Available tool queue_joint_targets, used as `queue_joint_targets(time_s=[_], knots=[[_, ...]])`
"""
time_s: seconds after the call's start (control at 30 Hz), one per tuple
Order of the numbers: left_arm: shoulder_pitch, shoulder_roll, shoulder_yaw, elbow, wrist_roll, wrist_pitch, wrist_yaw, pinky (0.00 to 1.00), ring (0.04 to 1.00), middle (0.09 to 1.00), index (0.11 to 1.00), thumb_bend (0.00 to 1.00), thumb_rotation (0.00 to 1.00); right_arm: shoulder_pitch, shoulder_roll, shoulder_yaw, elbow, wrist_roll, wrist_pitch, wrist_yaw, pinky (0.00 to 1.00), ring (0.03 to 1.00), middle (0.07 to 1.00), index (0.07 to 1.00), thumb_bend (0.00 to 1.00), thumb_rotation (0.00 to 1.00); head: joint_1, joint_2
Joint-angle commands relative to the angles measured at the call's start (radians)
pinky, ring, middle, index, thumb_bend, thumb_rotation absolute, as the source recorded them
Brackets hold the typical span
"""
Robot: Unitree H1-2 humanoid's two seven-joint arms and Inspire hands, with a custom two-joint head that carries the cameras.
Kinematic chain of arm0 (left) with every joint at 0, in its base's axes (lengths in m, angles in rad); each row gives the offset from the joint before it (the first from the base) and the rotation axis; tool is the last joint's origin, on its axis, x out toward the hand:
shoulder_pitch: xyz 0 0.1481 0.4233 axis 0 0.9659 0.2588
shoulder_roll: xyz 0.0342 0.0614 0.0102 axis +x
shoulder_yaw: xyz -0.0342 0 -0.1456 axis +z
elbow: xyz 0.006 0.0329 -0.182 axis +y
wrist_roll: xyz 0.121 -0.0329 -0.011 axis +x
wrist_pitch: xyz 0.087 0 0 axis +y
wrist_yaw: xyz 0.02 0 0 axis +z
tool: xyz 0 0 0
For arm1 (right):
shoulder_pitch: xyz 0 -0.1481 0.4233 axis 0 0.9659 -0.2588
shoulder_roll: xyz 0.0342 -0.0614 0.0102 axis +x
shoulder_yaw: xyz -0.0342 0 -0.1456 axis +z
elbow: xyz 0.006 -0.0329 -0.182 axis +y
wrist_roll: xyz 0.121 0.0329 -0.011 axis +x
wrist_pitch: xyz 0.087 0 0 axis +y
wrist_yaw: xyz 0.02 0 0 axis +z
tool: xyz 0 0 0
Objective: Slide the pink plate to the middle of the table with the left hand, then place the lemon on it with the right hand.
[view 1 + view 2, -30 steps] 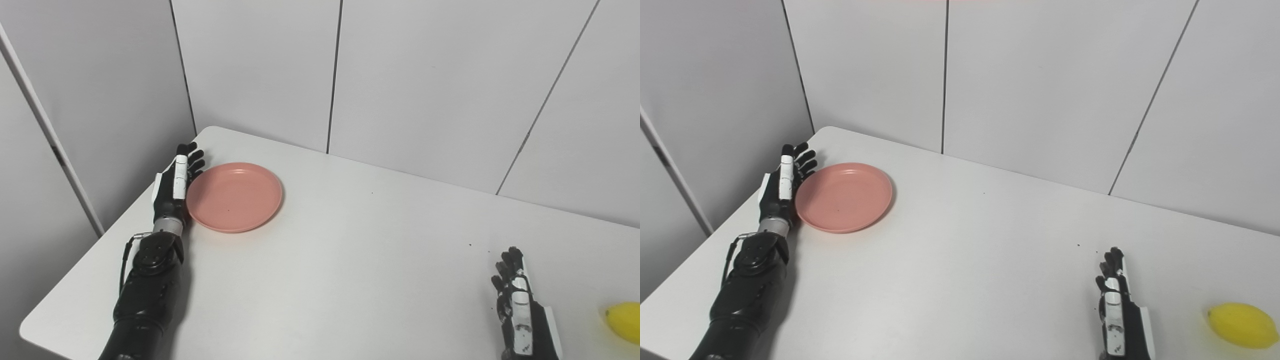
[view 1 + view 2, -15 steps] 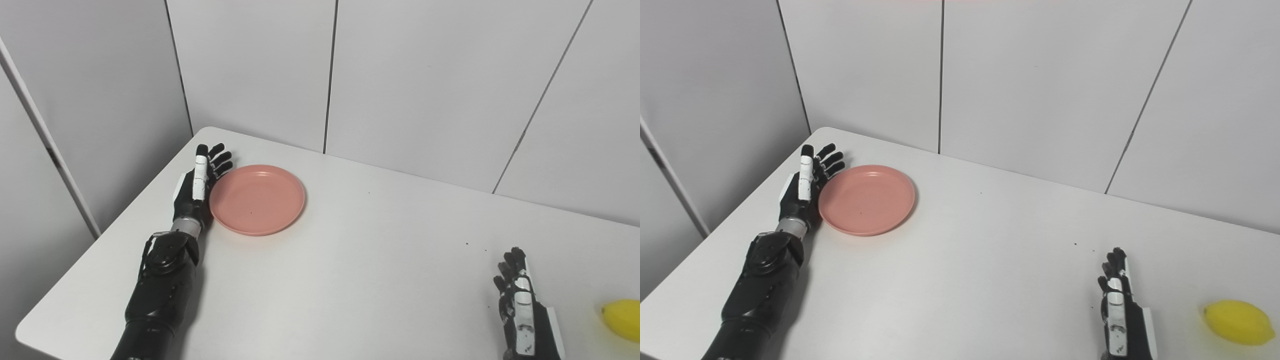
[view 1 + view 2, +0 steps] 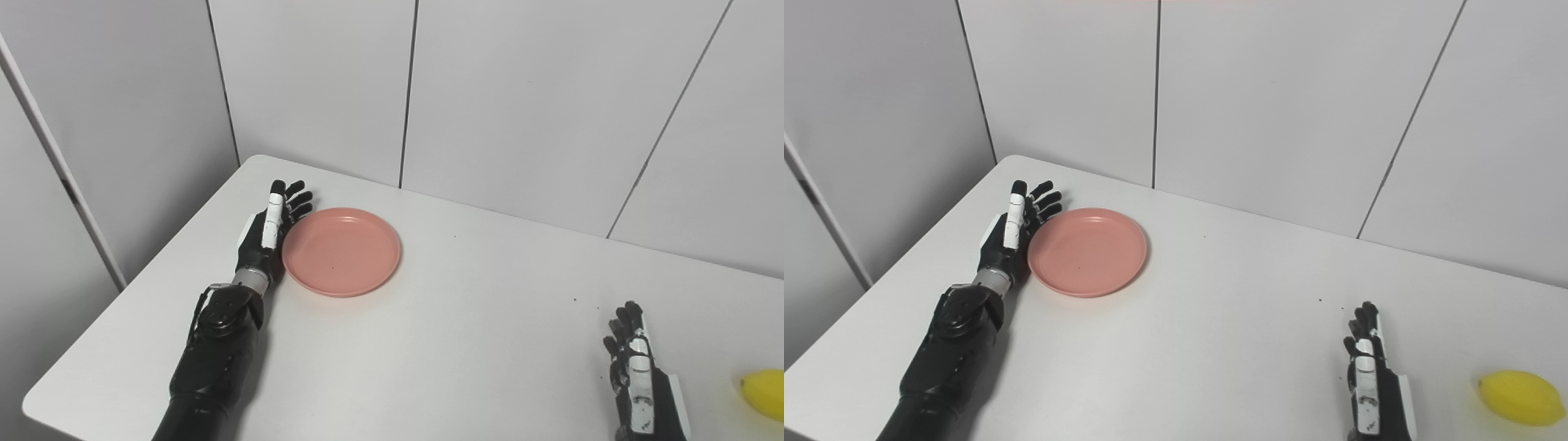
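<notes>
Pink plate (image 3: 341, 252) is lying on the white counter (image 3: 429, 343) left of centre in the left eye view, the left hand (image 3: 268, 232) pressing flat and open-fingered against its left rim. In the right eye view, the right hand (image 3: 1371, 381) is resting open and empty, near the lemon (image 3: 1521, 397) at the right edge.

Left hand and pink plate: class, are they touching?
Touching. In the right eye view the open left hand lies edge-on against the plate, with no table showing between them.
</notes>
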Motion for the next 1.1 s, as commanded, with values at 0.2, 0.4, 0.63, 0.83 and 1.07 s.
queue_joint_targets(time_s=[0.2,0.4,0.63,0.83,1.07], knots=[[-0.023,-0.025,-0.038,-0.073,-0.005,0.058,-0.033,0.89,0.890,0.874,0.856,0.85,1.00,-0.030,0.003,0.003,-0.024,0.004,-0.010,0.005,1.00,1.000,1.000,1.000,0.68,1.00,-0.049,0.030],[-0.022,-0.033,-0.046,-0.092,-0.019,0.085,-0.053,0.89,0.883,0.869,0.851,0.85,1.00,-0.035,0.017,0.015,-0.038,-0.014,0.022,-0.006,1.00,1.000,1.000,1.000,0.72,1.00,-0.114,0.066],[-0.020,-0.037,-0.072,-0.123,-0.007,0.122,-0.064,0.89,0.880,0.866,0.850,0.84,1.00,-0.041,0.023,0.024,-0.038,-0.035,0.025,-0.010,1.00,1.000,1.000,1.000,0.75,1.00,-0.168,0.095],[-0.017,-0.032,-0.106,-0.139,0.011,0.141,-0.081,0.89,0.878,0.867,0.856,0.84,1.00,-0.044,0.030,0.031,-0.044,-0.059,0.032,-0.018,1.00,1.000,1.000,1.000,0.76,1.00,-0.202,0.116],[-0.010,-0.046,-0.141,-0.173,0.025,0.180,-0.095,0.88,0.883,0.866,0.848,0.83,1.00,-0.050,0.038,0.033,-0.047,-0.072,0.036,-0.023,1.00,1.000,1.000,1.000,0.79,1.00,-0.247,0.140]])
